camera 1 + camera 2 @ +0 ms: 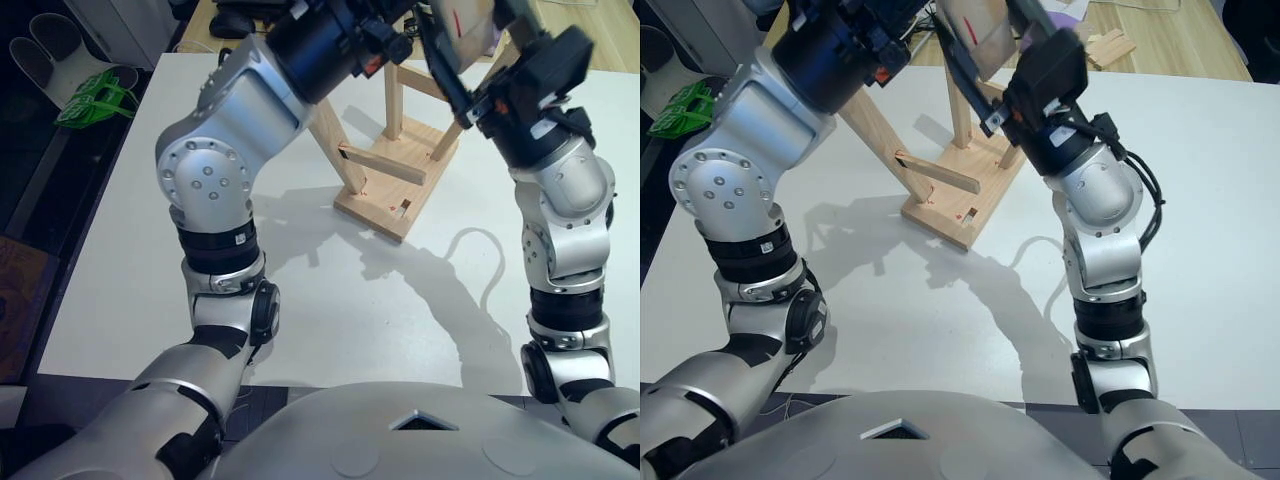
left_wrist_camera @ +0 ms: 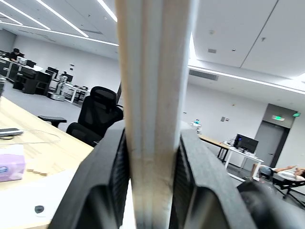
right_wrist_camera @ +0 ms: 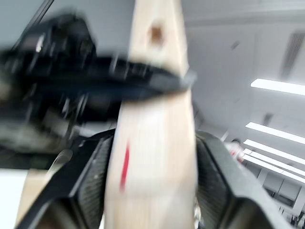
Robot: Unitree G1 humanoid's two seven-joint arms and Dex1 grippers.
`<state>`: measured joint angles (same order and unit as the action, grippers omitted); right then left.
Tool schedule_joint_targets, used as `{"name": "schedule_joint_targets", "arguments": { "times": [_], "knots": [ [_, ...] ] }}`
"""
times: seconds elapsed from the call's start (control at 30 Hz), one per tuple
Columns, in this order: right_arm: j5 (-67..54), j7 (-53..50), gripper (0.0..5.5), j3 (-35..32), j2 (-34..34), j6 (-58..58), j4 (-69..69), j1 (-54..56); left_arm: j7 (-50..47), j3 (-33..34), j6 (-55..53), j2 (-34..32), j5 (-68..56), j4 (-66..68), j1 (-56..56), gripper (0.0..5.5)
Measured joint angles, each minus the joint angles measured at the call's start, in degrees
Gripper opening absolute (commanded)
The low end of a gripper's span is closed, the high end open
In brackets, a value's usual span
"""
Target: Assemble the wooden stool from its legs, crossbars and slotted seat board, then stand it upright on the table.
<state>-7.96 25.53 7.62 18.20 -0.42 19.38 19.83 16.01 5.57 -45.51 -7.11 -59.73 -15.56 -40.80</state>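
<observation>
The wooden stool lies upside down on the white table, its slotted seat board flat and its legs pointing up. A crossbar joins a slanted leg low near the board. My left gripper is above the stool's far side, shut on a pale wooden bar. Close beside it, my right gripper is shut on a wooden piece with a red mark, held high over the stool. Both arms hide the tops of the legs.
The near half of the table is bare white surface. Loose wooden pieces lie on a wooden desk behind the table. A green object sits on the floor past the table's left edge.
</observation>
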Motion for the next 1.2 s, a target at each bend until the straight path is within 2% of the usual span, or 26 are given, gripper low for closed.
{"name": "schedule_joint_targets", "arguments": {
  "times": [0.1,0.23,0.37,0.4,0.53,0.73,0.93,1.0,1.2],
  "knots": [
    [-3.08,7.10,3.46,-0.26,5.63,4.59,0.26,-1.92,1.20,1.12,0.11,-2.19,0.29,0.42,-1.65,1.04],
    [-11.82,15.15,4.18,-7.85,13.84,11.14,0.80,-1.56,4.96,2.31,0.07,-7.29,1.81,2.29,-4.07,1.04],
    [-28.53,23.35,4.81,-17.46,21.98,24.70,-3.91,8.08,15.80,-0.56,-1.35,-15.43,4.29,4.15,-5.19,1.04],
    [-35.73,26.89,5.00,-18.96,24.15,31.66,-6.42,11.63,20.28,-2.79,-1.69,-17.69,5.48,4.17,-4.82,1.04],
    [-47.51,33.26,5.40,-19.73,27.87,47.34,-14.28,25.22,29.13,-8.84,-2.49,-21.19,8.96,3.54,-2.65,1.04],
    [-54.69,32.27,5.40,-17.26,24.61,58.09,-15.64,34.47,34.95,-12.81,-0.09,-21.65,13.83,2.32,-1.23,1.04],
    [-58.19,27.99,5.40,-17.03,21.35,63.94,-16.68,35.31,39.44,-14.62,1.40,-22.03,15.68,-0.67,1.22,1.04],
    [-60.20,27.91,4.90,-17.09,21.03,65.78,-13.56,35.17,40.11,-15.06,1.44,-22.04,16.49,-0.67,1.96,1.04],
    [-63.08,26.58,3.88,-17.39,20.92,68.48,-10.03,34.10,40.49,-15.13,1.60,-21.85,17.79,0.06,3.13,1.04]
  ]
}}
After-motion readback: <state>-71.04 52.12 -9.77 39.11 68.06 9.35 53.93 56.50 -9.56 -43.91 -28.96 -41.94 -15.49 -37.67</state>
